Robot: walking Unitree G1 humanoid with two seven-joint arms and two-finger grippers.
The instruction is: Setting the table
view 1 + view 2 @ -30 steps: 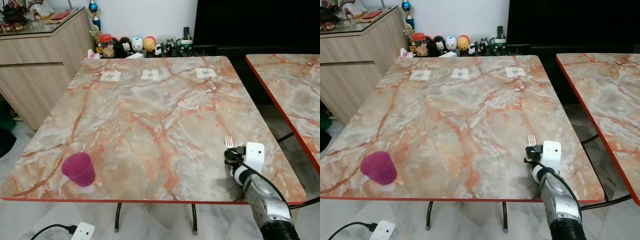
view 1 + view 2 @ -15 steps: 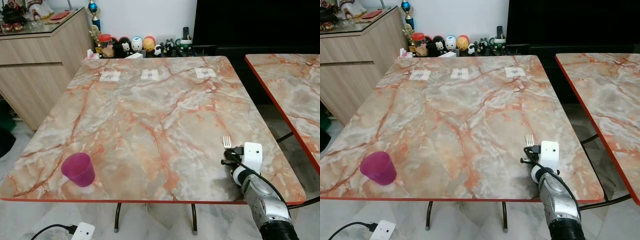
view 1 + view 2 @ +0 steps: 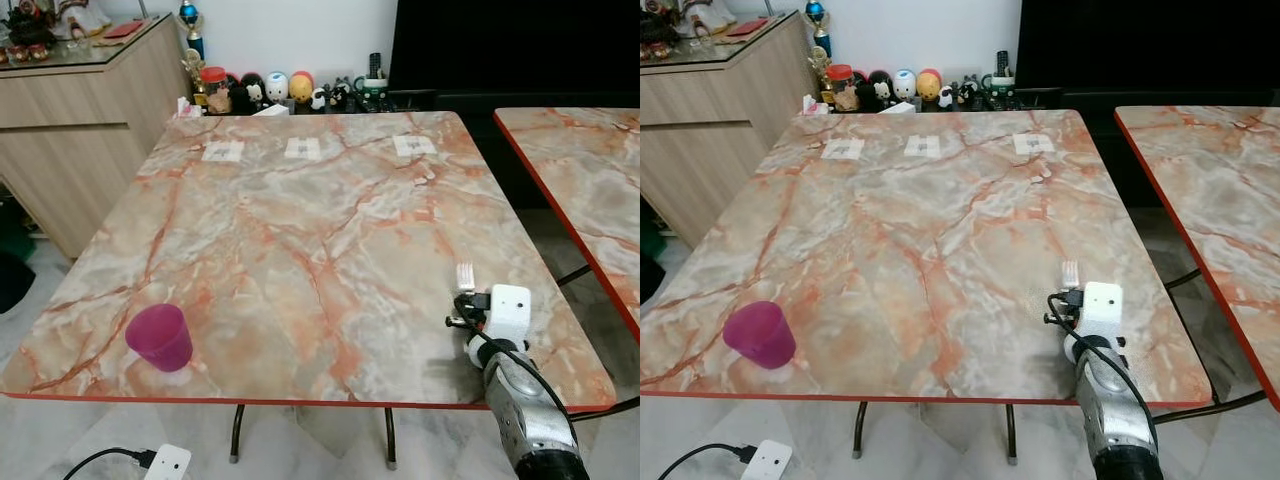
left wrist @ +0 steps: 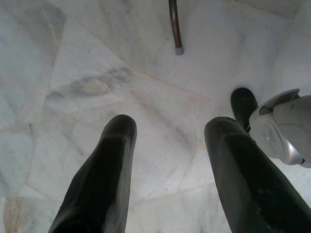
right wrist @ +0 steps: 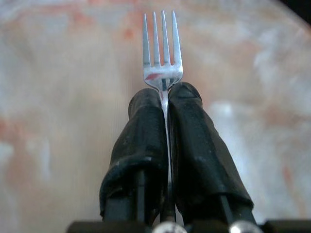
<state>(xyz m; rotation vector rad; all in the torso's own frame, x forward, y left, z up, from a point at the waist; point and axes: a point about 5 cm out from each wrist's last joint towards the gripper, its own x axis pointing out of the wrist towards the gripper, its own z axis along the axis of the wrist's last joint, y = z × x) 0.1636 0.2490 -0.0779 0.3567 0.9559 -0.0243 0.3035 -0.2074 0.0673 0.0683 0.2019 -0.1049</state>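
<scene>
Well, the only container on the marble-patterned table (image 3: 300,230) is a magenta plastic cup (image 3: 159,337) standing near the lower left corner of the left eye frame, close to the table's near edge; from here its inside cannot be made out. Over in the lower right of the frame the right gripper (image 3: 463,300) reaches above the tabletop near the near right corner, and its two black fingers (image 5: 143,141) are clenched tight on a silver fork (image 5: 162,53). The handle runs down between the pads and the four tines stick out straight past the fingertips, pointing away toward the far side of the table. In the head views the tines (image 3: 1070,271) show just beyond the white block on the wrist. The left gripper (image 4: 170,145) hangs down over the pale marble floor (image 4: 97,73) with its fingers spread apart and nothing between them, a dark table leg (image 4: 175,26) beyond it. Along the far edge lie three small white cards (image 3: 303,148), and behind the table a row of little figurines (image 3: 270,88) lines the wall, beside a wooden sideboard (image 3: 70,110) at the upper left. A second marble table (image 3: 590,180) stands at the right.
</scene>
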